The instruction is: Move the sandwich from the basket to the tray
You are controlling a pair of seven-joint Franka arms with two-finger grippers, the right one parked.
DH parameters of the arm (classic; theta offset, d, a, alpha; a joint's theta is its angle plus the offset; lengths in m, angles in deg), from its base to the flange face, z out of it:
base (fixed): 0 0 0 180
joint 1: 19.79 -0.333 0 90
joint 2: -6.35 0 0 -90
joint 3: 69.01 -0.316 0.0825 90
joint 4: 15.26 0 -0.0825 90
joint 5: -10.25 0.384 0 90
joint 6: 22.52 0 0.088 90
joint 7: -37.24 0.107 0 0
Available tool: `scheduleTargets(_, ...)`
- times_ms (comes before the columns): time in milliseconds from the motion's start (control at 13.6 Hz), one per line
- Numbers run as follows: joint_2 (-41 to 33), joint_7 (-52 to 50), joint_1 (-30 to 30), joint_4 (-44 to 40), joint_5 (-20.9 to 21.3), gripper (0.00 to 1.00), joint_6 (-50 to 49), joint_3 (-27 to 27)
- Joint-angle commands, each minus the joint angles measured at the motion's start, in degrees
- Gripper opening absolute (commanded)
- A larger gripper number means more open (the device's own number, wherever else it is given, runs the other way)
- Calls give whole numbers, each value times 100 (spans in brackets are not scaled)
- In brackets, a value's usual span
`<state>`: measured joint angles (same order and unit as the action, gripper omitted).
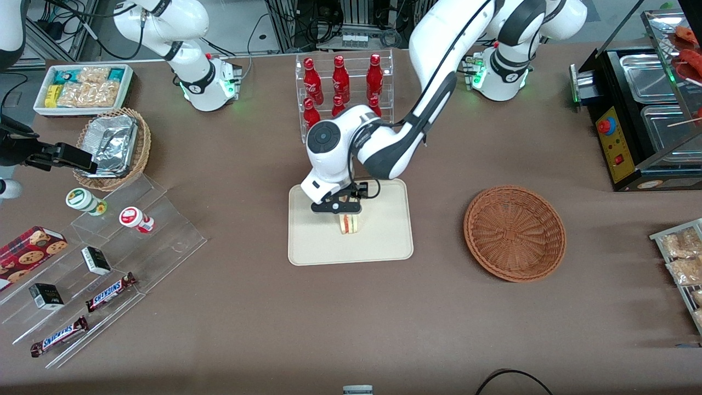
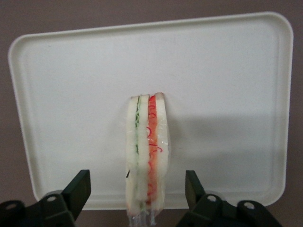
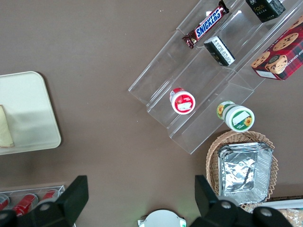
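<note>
While the gripper [image 2: 137,189] hangs over the tray [image 1: 384,247], jaws open and clear of it, the sandwich [image 2: 146,161] stands on edge on the tray.

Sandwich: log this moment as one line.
sandwich: upright on tray | gripper: open, clear above it | basket: empty

The tray [image 1: 384,241] looks like smooth, matt cream plastic. The sandwich [image 2: 146,156] on it has soft white bread with a shiny clear wrap. The gripper [image 1: 344,215], right above the sandwich on the tray, has 2 black matt plastic fingers [image 2: 78,189], spread wide apart. The basket [image 1: 514,232] is rough woven brown wicker. The table [image 1: 351,318] has a dull brown cover.
</note>
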<state>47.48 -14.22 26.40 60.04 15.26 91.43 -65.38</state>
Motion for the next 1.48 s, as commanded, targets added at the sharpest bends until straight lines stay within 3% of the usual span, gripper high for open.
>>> scheduleTargets(0, -981, -215, -372, 283, -18, 100, -600, 6)
scheduleTargets(295, -2193, 12, -821, 931, -9, 100, -1147, 6)
scheduleTargets(590, -3486, 1101, -1428, 1592, -141, 100, -1963, 6)
scheduleTargets(885, -4085, 2375, -2235, 1646, -185, 100, -2684, 6)
scheduleTargets(1402, -4526, 4380, -3861, 1602, -396, 100, -3037, 6)
